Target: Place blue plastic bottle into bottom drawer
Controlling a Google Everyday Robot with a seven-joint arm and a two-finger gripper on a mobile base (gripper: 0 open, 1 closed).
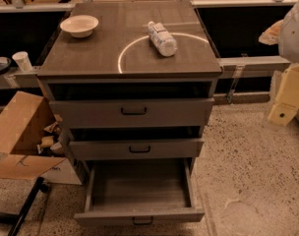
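Blue plastic bottle (162, 39) lay on its side on the tabletop (80, 58), right of centre, across a white ring mark (125, 50), cap toward the rear. White bowl (79, 25) sat at the rear left, well apart from it. Bottom drawer (139, 188) was pulled wide open, nothing inside. Two upper drawers (134, 113) stuck out only slightly. Gripper (286, 100) hung at the right edge, beside the cabinet, well apart from the bottle; its grip state could not be told. Cardboard box (19, 127) stood on the floor at left.
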